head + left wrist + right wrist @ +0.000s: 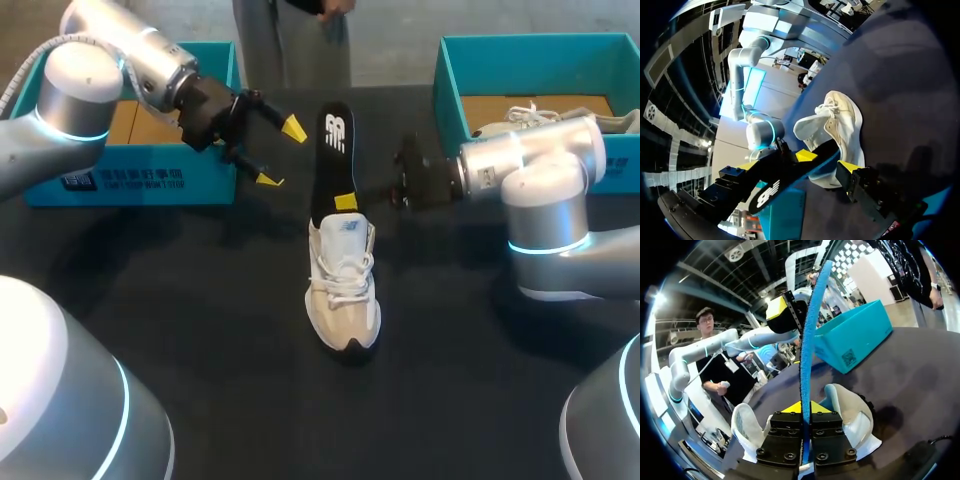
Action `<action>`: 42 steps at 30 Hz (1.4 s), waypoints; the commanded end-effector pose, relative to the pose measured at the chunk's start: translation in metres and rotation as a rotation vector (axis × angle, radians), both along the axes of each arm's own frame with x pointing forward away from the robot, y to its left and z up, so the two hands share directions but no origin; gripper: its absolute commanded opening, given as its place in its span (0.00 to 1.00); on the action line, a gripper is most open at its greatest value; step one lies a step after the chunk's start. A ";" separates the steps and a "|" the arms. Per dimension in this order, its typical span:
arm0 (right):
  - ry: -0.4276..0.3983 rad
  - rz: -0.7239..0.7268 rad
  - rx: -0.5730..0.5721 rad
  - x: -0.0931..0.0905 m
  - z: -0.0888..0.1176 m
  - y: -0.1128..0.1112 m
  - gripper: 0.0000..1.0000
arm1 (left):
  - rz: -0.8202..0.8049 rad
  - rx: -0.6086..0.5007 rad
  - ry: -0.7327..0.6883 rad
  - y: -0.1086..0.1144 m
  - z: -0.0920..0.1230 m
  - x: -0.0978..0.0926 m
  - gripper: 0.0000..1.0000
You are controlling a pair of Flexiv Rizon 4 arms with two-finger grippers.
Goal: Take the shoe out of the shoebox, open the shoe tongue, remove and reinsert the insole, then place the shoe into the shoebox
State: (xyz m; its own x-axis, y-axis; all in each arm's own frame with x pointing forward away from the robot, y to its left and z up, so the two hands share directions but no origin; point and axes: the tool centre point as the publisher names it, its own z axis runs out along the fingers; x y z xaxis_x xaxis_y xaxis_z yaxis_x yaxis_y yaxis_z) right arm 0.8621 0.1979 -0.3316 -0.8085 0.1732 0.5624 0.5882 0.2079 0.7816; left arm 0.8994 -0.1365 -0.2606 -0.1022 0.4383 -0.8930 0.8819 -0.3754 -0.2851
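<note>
The insole [335,160] is clamped in the right tool [346,202] at frame centre, its end meeting the shoe [343,300]; the left tool [281,153], upper left, is spread apart.

Head camera sits high behind the robot, looking down over the whole counter [200,300], the shoe [343,290] near the middle and a fair way off. Left wrist camera looks out along the left gripper [829,161], facing the shoe from close in. Right wrist camera peers along the right gripper [801,407], almost on top of the shoe, nearest of the lot. All three take in the shoe and the insole [335,160] rising from it.
</note>
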 end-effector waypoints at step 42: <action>0.013 0.014 -0.030 -0.002 -0.003 0.004 0.00 | 0.096 0.213 -0.011 -0.012 -0.003 -0.008 1.00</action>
